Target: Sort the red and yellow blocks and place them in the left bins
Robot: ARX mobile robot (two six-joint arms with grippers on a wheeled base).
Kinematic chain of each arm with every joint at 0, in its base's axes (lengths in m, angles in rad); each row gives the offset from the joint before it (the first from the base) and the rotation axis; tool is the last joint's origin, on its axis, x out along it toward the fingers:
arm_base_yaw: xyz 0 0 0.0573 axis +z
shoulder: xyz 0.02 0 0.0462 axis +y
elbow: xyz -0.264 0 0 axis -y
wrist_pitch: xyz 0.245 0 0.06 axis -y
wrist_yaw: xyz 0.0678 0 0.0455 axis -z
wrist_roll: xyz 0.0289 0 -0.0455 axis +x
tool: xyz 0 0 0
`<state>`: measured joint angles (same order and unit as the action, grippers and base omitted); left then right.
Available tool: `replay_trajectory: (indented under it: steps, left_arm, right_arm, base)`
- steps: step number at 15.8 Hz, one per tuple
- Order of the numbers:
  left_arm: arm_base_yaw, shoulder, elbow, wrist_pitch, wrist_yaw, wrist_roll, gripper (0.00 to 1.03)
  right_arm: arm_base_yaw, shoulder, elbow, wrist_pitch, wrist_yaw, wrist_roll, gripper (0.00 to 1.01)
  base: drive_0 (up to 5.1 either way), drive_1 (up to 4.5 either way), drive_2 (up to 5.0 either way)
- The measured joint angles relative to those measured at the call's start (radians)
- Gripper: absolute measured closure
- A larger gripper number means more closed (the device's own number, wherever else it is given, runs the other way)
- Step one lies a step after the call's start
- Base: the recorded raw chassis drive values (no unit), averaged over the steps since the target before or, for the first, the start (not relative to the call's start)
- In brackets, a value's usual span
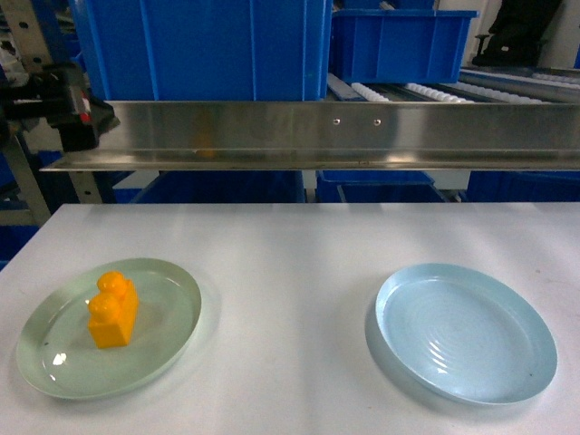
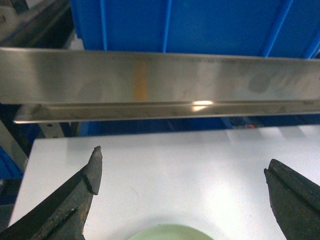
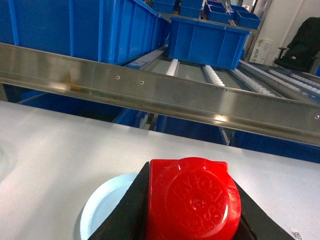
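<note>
An orange-yellow two-stud block point(image 1: 113, 311) stands on a pale green plate point(image 1: 54, 362) at the table's front left. The red block point(image 3: 192, 202) fills the right wrist view, stud toward the camera, with my right gripper point(image 3: 190, 182) shut on it above a pale blue plate point(image 3: 105, 205). My left gripper point(image 2: 183, 161) hangs open and empty over the white table, the green plate's rim point(image 2: 170, 233) just below it. Large blue bins point(image 1: 199, 45) stand behind a steel rail. Only my left gripper shows in the head view.
A long steel rail point(image 1: 317, 136) runs across the table's far edge. Behind it sit a second blue bin point(image 1: 403, 41) and a roller conveyor point(image 1: 453, 91). The pale blue plate point(image 1: 462, 331) lies at the front right.
</note>
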<state>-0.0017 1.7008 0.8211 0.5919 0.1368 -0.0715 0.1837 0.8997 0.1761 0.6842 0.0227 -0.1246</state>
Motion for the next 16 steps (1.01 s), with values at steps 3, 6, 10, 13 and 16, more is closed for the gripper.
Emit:
replay_trajectory:
  steps: [3,6,10,13,16]
  left_arm:
    - [-0.056,0.103,0.05,-0.031,-0.052,0.046,0.05]
    - [-0.077,0.137,0.044,-0.092,-0.149,0.077,0.05]
    - [-0.132,0.139,-0.007,-0.167,-0.211,0.048,0.05]
    - [-0.15,0.148,-0.032,-0.142,-0.26,0.045,0.05]
    - [-0.144,0.22,-0.071,-0.117,-0.329,0.039,0.05]
  right_arm:
    - [0.0,0.001,0.0,-0.002,0.0,0.0,0.74]
    - [0.0,0.001,0.0,-0.002,0.0,0.0,0.74]
    - [0.0,0.001,0.0,-0.002,0.0,0.0,0.74]
    - [0.0,0.001,0.0,-0.001,0.0,0.0,0.74]
    - [0.0,0.001,0.0,-0.001,0.0,0.0,0.74]
  base:
    - [0.0,0.0,0.0]
    - [0.0,0.0,0.0]
    - [0.0,0.0,0.0]
    - [0.0,0.0,0.0]
    - [0.0,0.0,0.0]
